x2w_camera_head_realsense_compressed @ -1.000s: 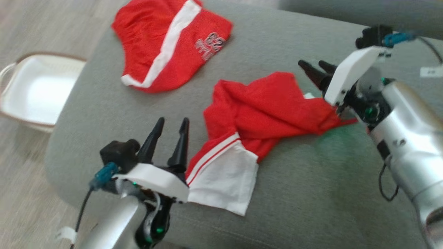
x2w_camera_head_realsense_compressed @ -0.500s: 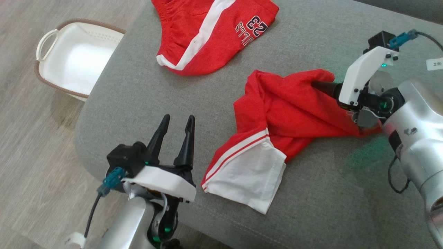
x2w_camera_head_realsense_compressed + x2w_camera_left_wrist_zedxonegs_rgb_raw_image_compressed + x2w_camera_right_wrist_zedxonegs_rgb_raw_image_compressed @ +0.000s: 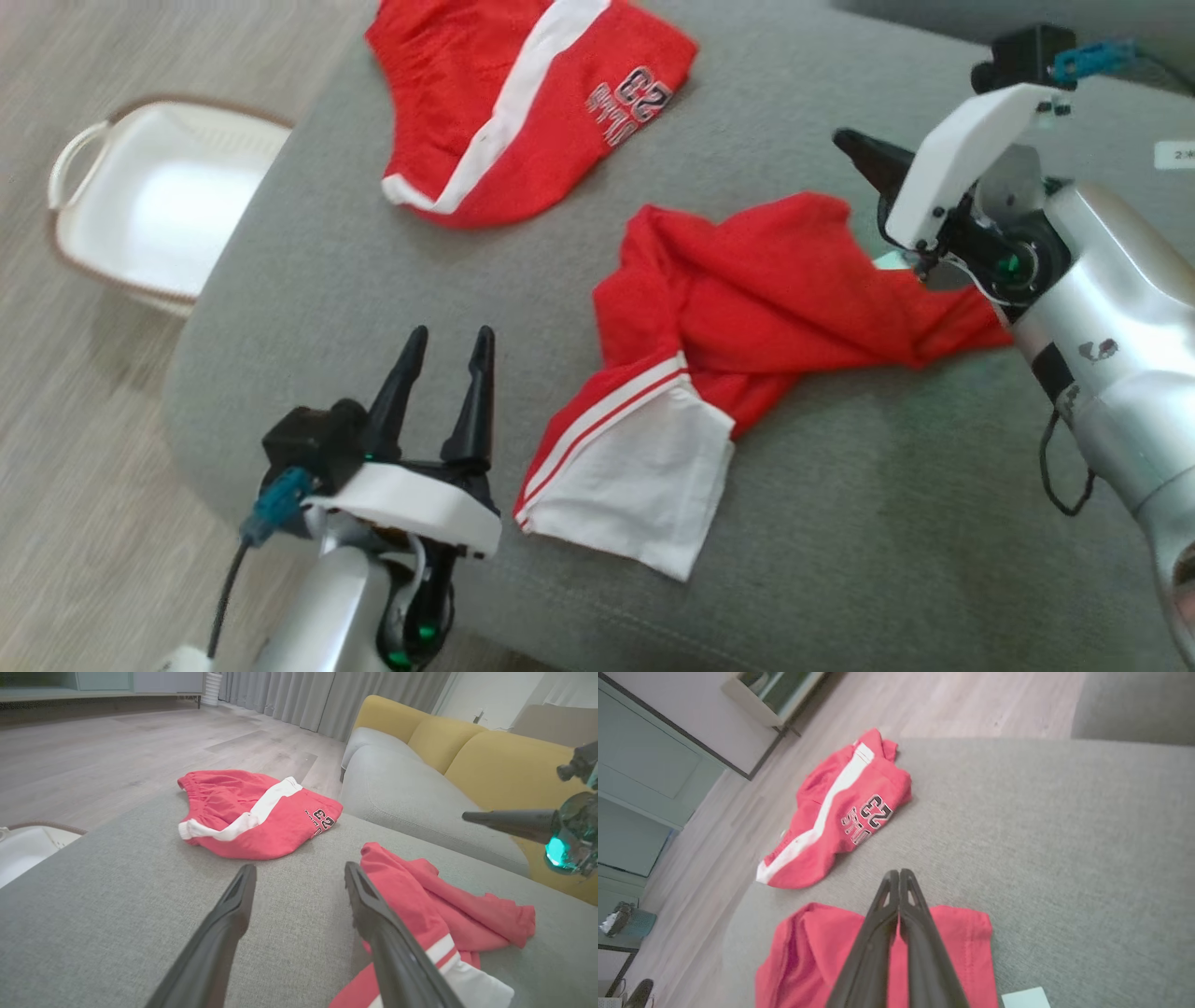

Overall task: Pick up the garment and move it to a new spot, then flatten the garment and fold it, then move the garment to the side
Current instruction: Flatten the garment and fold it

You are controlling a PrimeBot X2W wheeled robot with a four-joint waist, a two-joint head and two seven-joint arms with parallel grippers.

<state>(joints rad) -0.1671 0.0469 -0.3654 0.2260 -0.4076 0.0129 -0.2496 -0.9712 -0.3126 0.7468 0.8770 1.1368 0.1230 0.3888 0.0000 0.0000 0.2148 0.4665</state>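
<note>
Wooden flooring [image 3: 56, 467] surrounds a wide grey fabric sofa cushion [image 3: 840, 523]. On the middle of the cushion lies the crumpled red jersey garment [image 3: 747, 289], with a white panel [image 3: 635, 495] edged in red and white stripes. It looks light, soft and limp, so it should bunch and drag rather than hold its shape. A hem or corner pinched through one layer seems the best hold: the white panel's near corner, and the red tail at the other end. Its long axis runs slantwise, white end toward the left claw [image 3: 451, 334], red end under the right arm. The left claw hangs open just beside the white panel. The right claw [image 3: 845, 142] is closed above the far red edge, with no cloth visible between its fingers.
</note>
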